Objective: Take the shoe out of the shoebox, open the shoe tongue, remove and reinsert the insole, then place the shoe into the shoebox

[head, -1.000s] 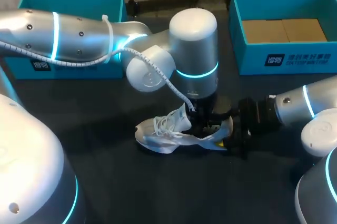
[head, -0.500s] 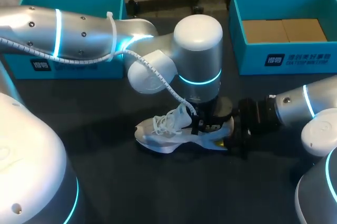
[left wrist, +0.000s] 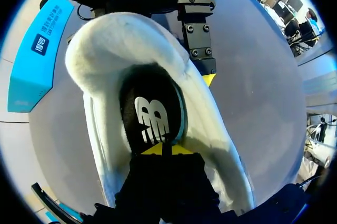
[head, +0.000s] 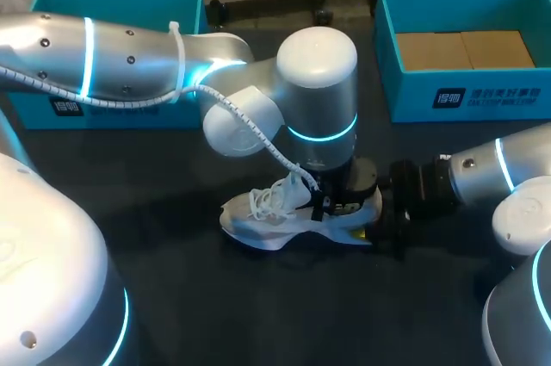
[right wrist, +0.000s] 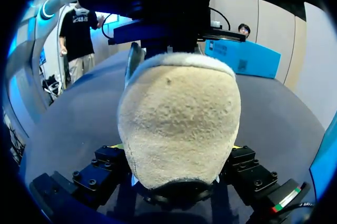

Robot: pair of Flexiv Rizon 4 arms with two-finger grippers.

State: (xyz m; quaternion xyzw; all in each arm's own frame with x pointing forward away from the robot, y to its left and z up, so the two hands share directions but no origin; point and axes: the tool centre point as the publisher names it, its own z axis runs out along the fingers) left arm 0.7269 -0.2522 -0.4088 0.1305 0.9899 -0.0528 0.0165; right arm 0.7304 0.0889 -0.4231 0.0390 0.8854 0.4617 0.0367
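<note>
The white shoe (head: 284, 218) is lying on its sole on the dark surface (head: 258, 306), in front of the teal shoebox (head: 413, 101). Its laces are hanging loose, and its fuzzy cream heel is sitting between the right gripper's (head: 370, 228) fingers, which are clasping it from both sides. The left gripper (left wrist: 162, 149) is hanging inside the opening, fingers drawn narrow on the black insole (left wrist: 150, 97), possibly pinching it. A white logo is showing on the insole, and white print on the shoebox's wall.

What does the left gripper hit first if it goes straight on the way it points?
The insole inside the shoe. The left gripper points down into the shoe's opening, its tips right at the insole. Depth is unclear, so it may already be touching.
</note>
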